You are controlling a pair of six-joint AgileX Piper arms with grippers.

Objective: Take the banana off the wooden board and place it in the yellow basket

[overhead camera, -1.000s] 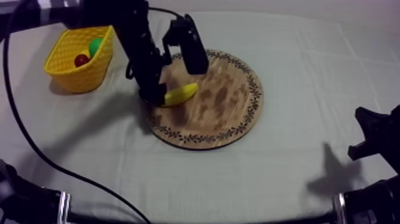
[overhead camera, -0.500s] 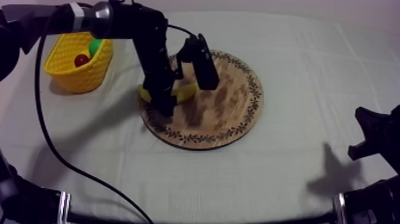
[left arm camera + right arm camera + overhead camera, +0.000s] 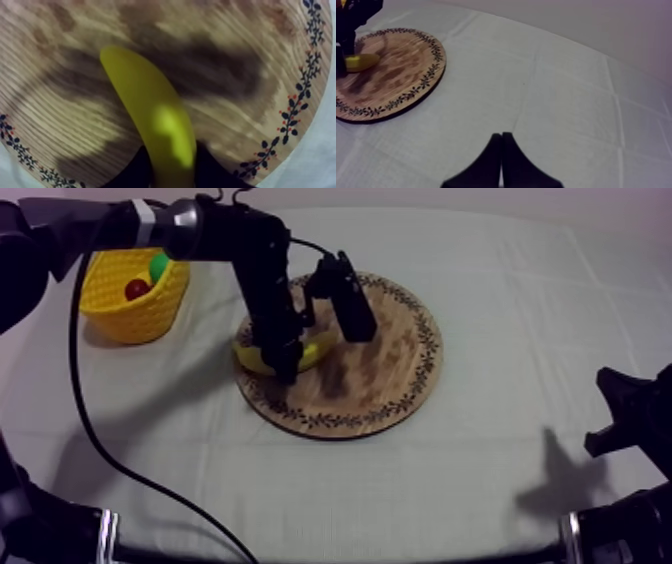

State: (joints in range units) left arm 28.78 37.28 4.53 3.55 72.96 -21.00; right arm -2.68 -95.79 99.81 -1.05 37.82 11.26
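The banana lies on the board, near the rim on the side facing the basket. The left gripper stands over it. In the left wrist view its fingers press both flanks of the banana, closed round it. From above, yellow shows either side of the fingers, so the hold looks about mid-length. The right gripper sits well apart over bare cloth, its fingers together in a narrow wedge, holding nothing.

A toy banana is likely light, stiff and smooth-skinned — it could slip or swivel between the fingers. The thick middle, gripped square to its length, seems the safest place to hold it.
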